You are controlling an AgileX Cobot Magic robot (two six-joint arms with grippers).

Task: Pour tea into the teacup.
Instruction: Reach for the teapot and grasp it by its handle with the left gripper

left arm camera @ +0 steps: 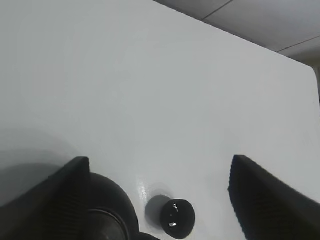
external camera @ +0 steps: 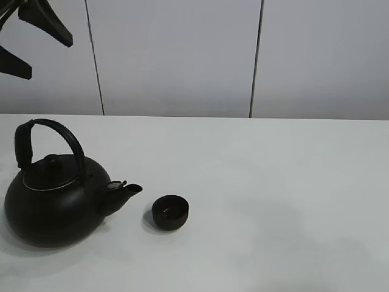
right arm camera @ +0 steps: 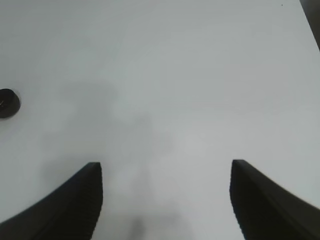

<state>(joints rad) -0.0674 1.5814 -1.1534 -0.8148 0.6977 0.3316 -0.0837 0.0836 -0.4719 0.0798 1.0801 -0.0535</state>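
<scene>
Matte-black, low round teacup (external camera: 170, 212) stands upright; left gripper (left arm camera: 159, 159) and right gripper (right arm camera: 165, 164) gape empty.

The right tool (right arm camera: 165, 170) is hanging above the white worktop (right arm camera: 175, 75), its two dark fingers (right arm camera: 75, 200) standing wide apart with nothing gripped between them. The small black teacup (right arm camera: 8, 103) is sitting upright at the frame's edge, partly cut off, well apart from the tool. Faint grey shadows (right arm camera: 90, 130) are lying across the worktop near the fingers.
</scene>
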